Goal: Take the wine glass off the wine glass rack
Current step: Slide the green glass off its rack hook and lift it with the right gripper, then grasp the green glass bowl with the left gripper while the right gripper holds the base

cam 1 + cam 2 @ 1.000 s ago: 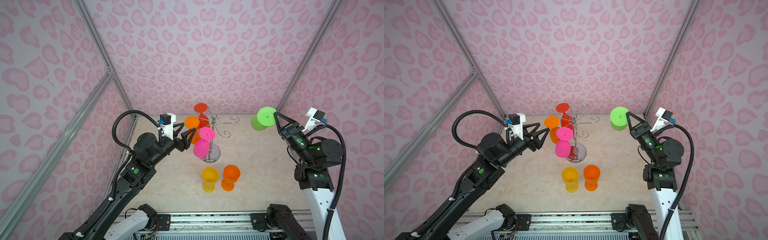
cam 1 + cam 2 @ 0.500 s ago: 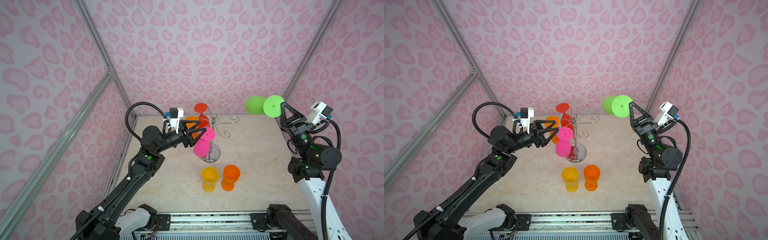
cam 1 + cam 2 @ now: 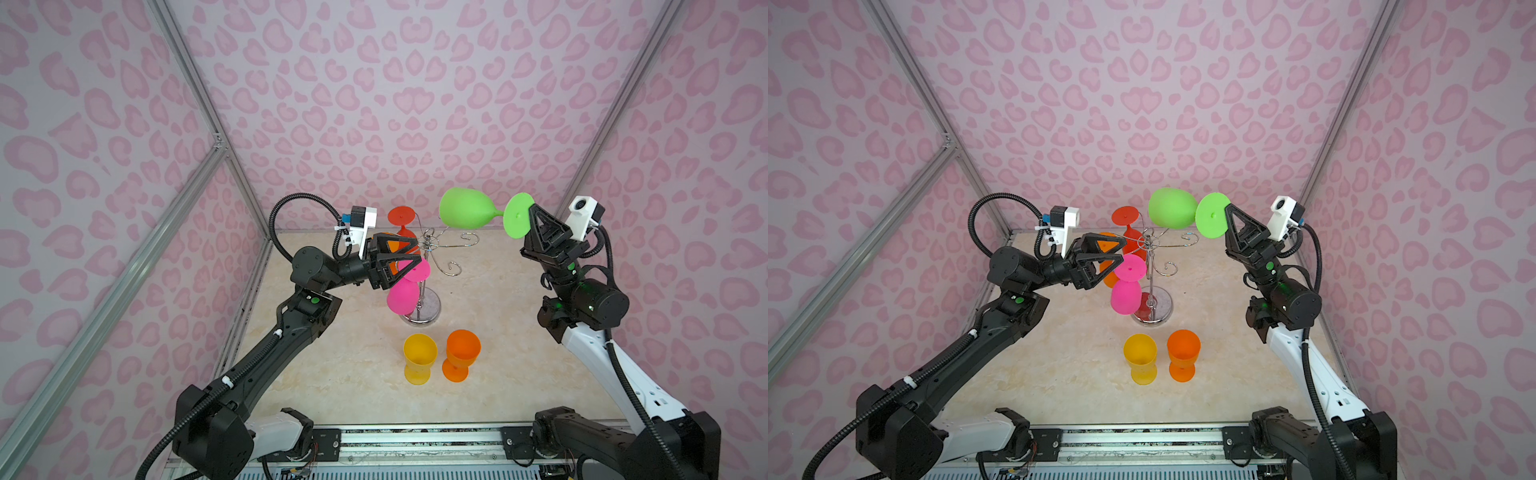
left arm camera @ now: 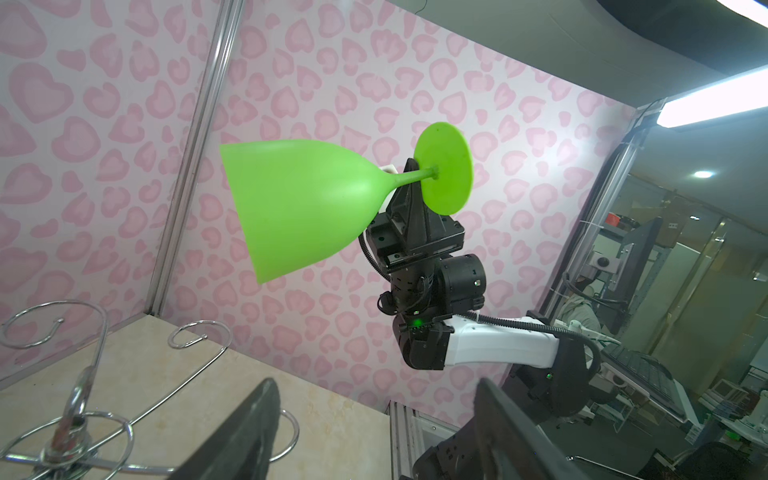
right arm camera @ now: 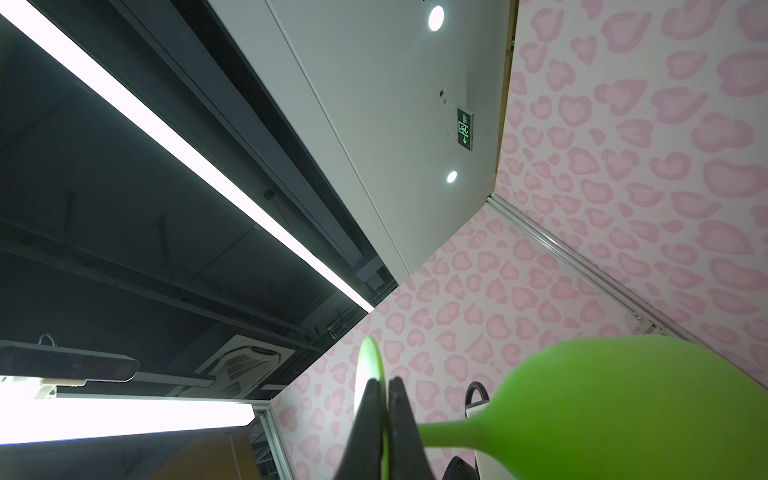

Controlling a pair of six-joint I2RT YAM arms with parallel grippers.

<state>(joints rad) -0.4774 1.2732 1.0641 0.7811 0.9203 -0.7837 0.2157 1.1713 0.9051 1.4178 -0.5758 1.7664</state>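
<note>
The chrome wine glass rack (image 3: 430,308) stands mid-table, its hook arms also close in the left wrist view (image 4: 72,409). A pink wine glass (image 3: 401,296), an orange one (image 3: 394,247) and a red one (image 3: 401,217) hang on it upside down. My left gripper (image 3: 417,250) is open at the rack's left side, its fingers by the pink glass's foot and holding nothing. A green wine glass (image 3: 465,208) is off the rack, lying sideways in the air at the back right. My right gripper (image 5: 384,388) is shut on the rim of its foot disc (image 3: 1212,215).
A yellow glass (image 3: 419,358) and an orange glass (image 3: 462,353) stand upright on the table in front of the rack. Pink patterned walls with metal frame bars (image 3: 245,195) enclose the table on three sides.
My right gripper has lifted and turned the green glass, so its bowl now points left towards the rack. My left arm has reached right, up to the rack's hanging glasses.
</note>
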